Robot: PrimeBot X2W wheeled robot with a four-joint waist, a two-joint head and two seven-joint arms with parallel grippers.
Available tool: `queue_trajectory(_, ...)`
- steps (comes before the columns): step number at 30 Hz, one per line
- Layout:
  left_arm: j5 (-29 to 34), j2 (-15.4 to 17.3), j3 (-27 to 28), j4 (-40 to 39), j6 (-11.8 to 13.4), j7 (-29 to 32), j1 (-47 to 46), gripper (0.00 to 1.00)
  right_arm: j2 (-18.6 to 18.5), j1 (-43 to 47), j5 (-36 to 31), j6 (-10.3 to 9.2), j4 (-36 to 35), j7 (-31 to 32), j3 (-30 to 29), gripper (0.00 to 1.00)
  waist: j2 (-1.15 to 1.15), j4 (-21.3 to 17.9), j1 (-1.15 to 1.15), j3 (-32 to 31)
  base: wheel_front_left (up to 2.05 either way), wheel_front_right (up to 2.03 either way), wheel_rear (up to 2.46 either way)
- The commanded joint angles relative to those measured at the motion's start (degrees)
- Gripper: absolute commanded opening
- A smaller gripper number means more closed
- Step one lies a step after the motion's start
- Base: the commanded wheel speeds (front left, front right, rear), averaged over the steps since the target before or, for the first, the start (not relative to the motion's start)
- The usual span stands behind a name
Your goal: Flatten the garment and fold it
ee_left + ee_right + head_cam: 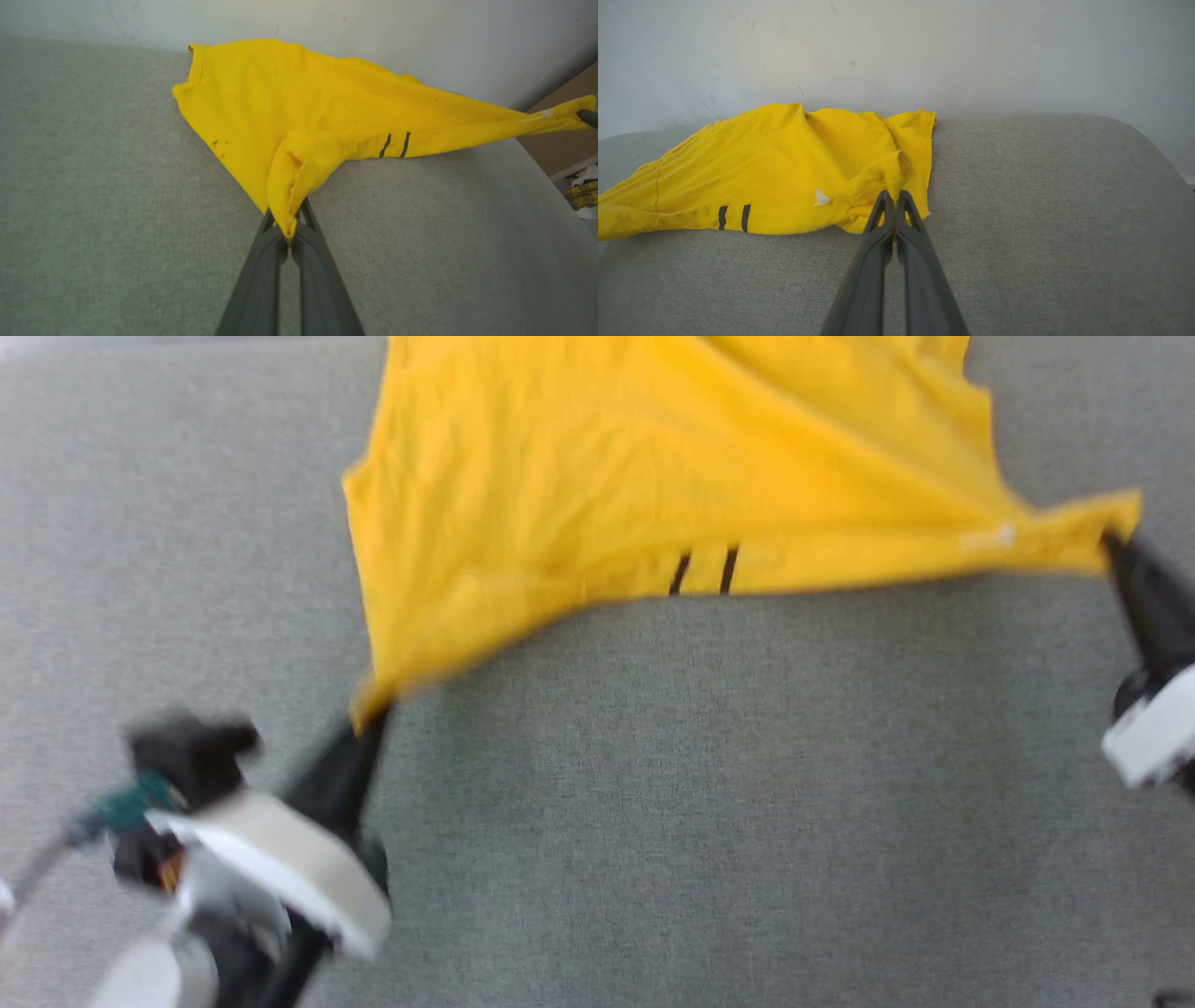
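Head view: blurred; shirt [653, 457] spread on grey cushion [747, 803], top cut off; left gripper [367, 721] and right gripper [1111, 543] each clamp a corner.
Left wrist view: 2 black stripes [395, 145].
Right wrist view: small white tag [822, 197], unreadable.

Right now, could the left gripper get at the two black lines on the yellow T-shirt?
Probably not: the left gripper is shut on a corner of the T-shirt, so it would have to let go first. Nothing else lies between it and the black lines.
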Motion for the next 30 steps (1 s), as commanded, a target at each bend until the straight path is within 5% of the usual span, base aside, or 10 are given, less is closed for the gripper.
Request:
queue_trajectory(1, -0.7, 0.9, -0.7, -0.2, 0.8, 1.7, 3.3, 0.00, 0.6, 2.4, -0.3, -0.10, -0.7, 0.2, -0.4, 0.00, 0.00, 0.4, 0.01, -3.1, 0.00, 0.00, 0.00)
queue_trajectory(18, -11.7, 4.7, -1.4, -1.4, 7.4, 16.4, 27.1, 0.00, 3.1, 27.7, -0.4, -0.10, -0.6, 4.8, -6.5, 0.00, 0.00, 2.7, 0.01, -10.8, 0.00, 0.00, 0.00)
queue_trajectory(30, -18.0, 7.7, 0.3, -6.9, 9.7, 22.4, 38.2, 0.00, 4.3, 39.8, 1.1, -0.10, -1.8, 12.5, -5.9, 0.00, 0.00, 2.4, 0.01, -16.1, 0.00, 0.00, 0.00)
